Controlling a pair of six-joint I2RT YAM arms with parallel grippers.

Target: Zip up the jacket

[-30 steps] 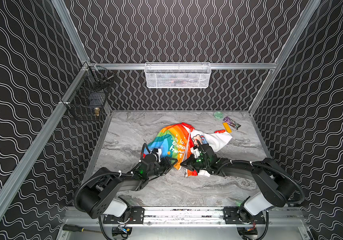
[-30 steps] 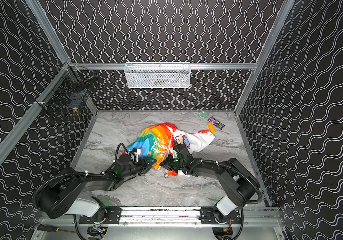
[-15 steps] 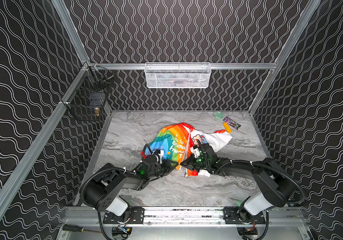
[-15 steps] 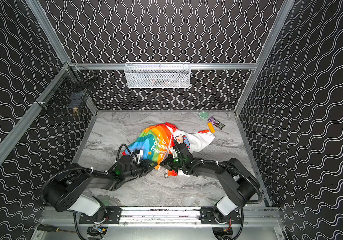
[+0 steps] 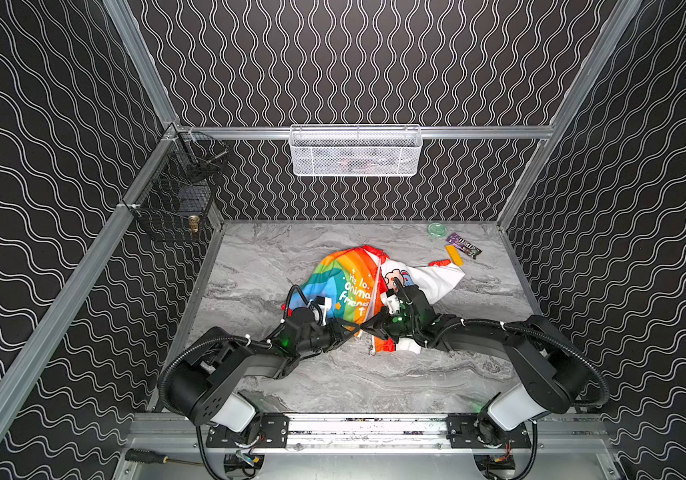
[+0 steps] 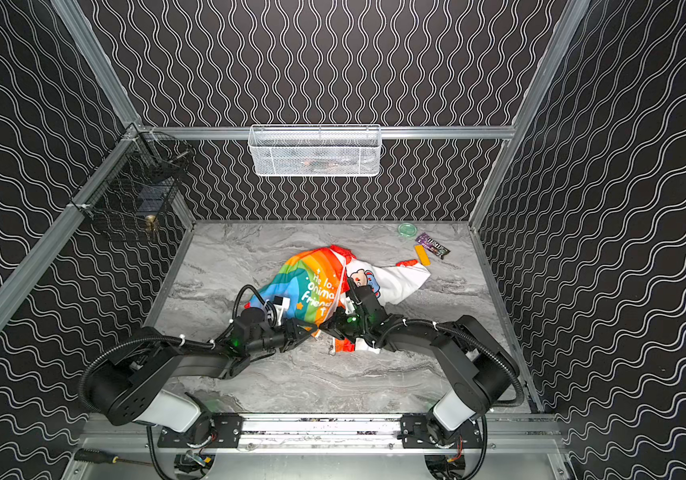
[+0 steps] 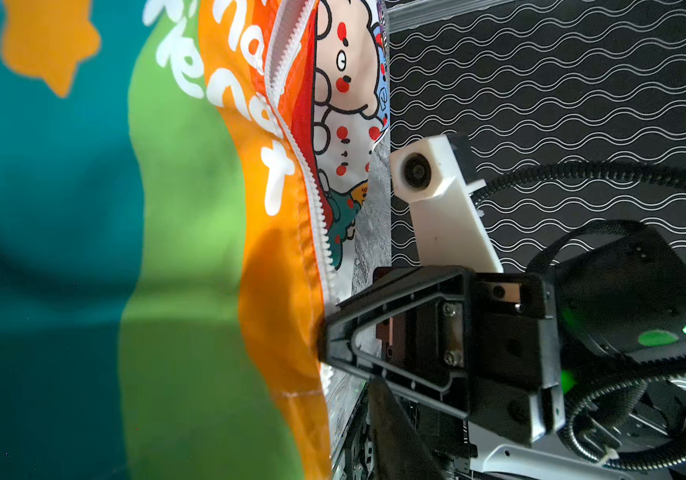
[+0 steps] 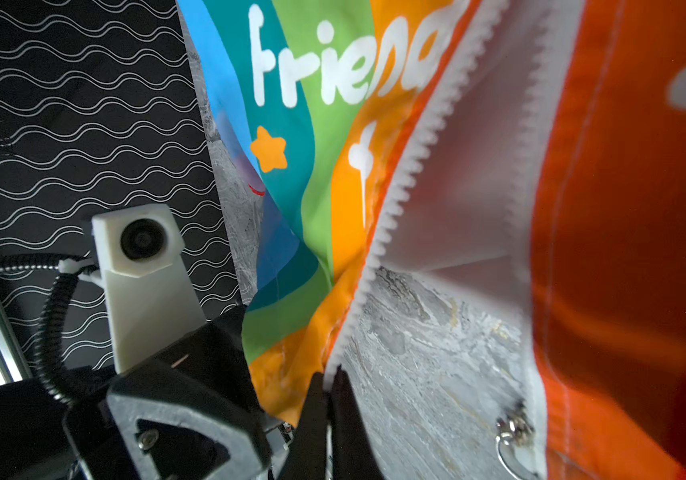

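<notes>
Stripes of blue, green, yellow, orange and red arc across the jacket (image 5: 345, 282), which lies crumpled near the middle of the grey marbled tabletop (image 5: 258, 266), white lettering on its front. It lies open, and white outer cloth printed with cartoon animals shows on the right in both top views and trails toward the back right corner. The white zipper (image 8: 399, 187) is undone. In the right wrist view its two rows of teeth stand apart with bare tabletop between, and the metal slider (image 8: 514, 428) sits at the bottom of the row on the red-orange panel.

The right tool (image 8: 326, 399) has its fingers pressed together on the bottom end of the other row, at the orange hem. The left tool (image 5: 346, 331) meets it tip to tip at that hem; whether it is spread or pinching cloth I cannot tell.

Both arms converge low over the near hem and hide part of it in both top views. Near the back right corner lie a green round lid (image 5: 437, 229), a purple wrapper (image 5: 463, 245) and a small yellow block (image 5: 454, 254), the block near the jacket's far tip. A white mesh basket (image 5: 356, 151) hangs on the back rail, a black wire basket (image 5: 175, 195) on the left rail.
</notes>
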